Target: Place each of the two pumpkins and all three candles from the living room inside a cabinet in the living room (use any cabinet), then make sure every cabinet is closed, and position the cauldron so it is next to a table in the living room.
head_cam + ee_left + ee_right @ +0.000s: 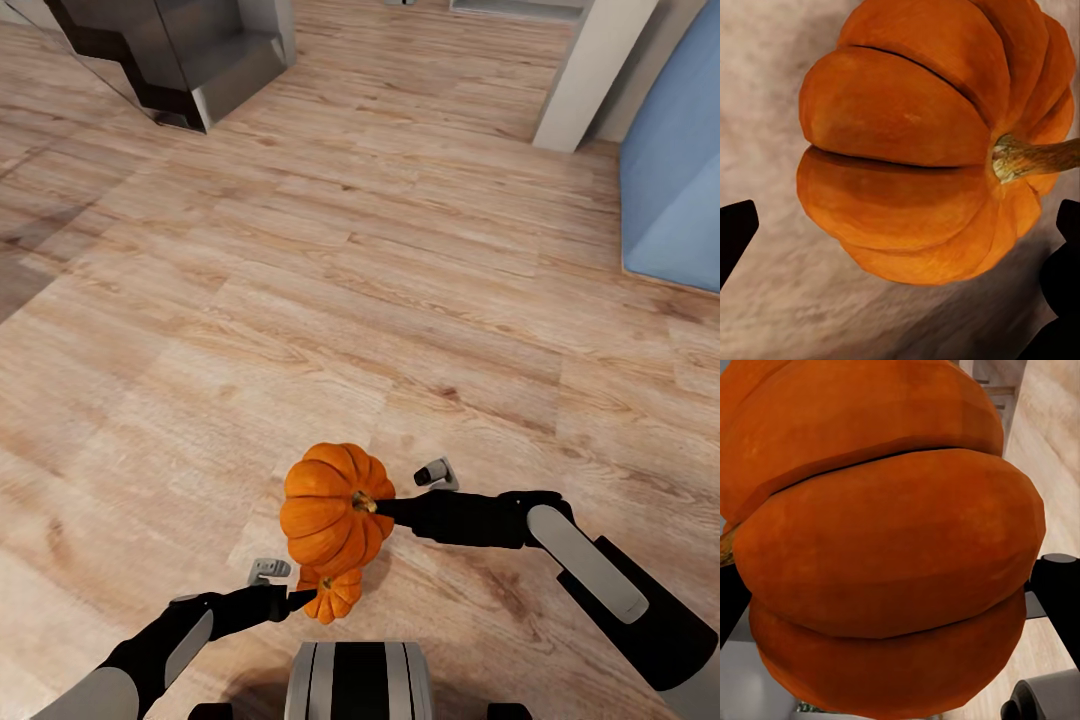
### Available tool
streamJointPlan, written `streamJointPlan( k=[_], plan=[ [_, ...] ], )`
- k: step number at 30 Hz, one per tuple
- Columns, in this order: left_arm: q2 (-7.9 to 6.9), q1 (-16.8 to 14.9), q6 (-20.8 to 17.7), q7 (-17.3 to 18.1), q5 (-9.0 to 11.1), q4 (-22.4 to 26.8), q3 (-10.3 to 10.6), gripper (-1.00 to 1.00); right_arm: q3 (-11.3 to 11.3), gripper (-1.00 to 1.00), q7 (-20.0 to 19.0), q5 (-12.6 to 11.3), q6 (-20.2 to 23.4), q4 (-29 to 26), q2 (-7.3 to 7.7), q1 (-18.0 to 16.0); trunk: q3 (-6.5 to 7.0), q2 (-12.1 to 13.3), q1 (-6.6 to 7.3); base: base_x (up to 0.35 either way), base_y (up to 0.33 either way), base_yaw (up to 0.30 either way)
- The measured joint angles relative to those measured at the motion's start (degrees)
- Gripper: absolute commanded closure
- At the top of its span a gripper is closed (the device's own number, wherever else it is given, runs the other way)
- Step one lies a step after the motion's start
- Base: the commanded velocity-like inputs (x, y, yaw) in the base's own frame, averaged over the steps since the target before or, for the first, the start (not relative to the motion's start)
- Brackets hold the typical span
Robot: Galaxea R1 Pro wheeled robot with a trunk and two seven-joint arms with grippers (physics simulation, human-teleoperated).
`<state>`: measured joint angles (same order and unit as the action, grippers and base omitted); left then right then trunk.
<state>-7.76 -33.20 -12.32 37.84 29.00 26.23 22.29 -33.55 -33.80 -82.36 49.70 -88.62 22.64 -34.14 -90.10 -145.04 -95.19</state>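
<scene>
Orange fills most of both wrist views: only the right arm carries a pumpkin over a pale wood floor [300, 300]. In the head view the big pumpkin [335, 508] sits at the tip of the right gripper [385, 510], stem pointing toward that arm, and it hides the fingertips, so how far the jaws stand apart is hard to read there. In the right wrist view the pumpkin [889, 547] swells between two dark fingers [1054, 592] at the frame's edges, which press on its sides; the jaws look closed on it.

A smaller-looking pumpkin [332, 592] rests on the floor, half covered by the big one, at the tip of the left gripper [300, 598]. In the left wrist view that pumpkin [930, 142] lies on its side, stem cut off by the frame edge; only slivers of the dark fingers [735, 232] show, and whether they touch it I cannot tell.

Far off stand a dark stepped block [170, 55], a white post [590, 70] and a blue panel [675, 180], each cropped.
</scene>
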Motion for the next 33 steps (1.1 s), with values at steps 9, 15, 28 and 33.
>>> streamJointPlan(
  k=[9, 15, 28, 33],
  plan=[
    [-0.16, 0.0, 0.01, 0.13, 0.02, 0.08, -0.1, -1.0, 0.01, 1.0, 0.04, -0.03, 0.0, -0.01, 0.02, 0.0, 0.0, 0.0, 0.0, 0.033, 0.066, 0.0],
    [-0.07, 0.0, -0.01, 0.02, 0.02, 0.08, -0.12, -1.0, -0.01, 1.0, 0.05, -0.02, 0.01, -0.03, 0.0, 0.0, 0.0, 0.0, 0.01, 0.054, 0.127, 0.0],
    [0.0, 0.0, 0.06, -0.18, 0.17, 0.07, -0.11, -1.0, 0.0, 1.0, 0.05, -0.03, 0.01, -0.05, 0.0, 0.0, 0.0, 0.0, 0.0, 0.055, -0.04, 0.0],
    [0.07, 0.0, 0.13, -0.21, 0.22, 0.07, -0.11, -1.0, -0.03, 1.0, 0.05, -0.01, 0.0, -0.04, 0.0, 0.0, 0.0, 0.0, 0.0, 0.004, -0.008, 0.0]
  ],
)
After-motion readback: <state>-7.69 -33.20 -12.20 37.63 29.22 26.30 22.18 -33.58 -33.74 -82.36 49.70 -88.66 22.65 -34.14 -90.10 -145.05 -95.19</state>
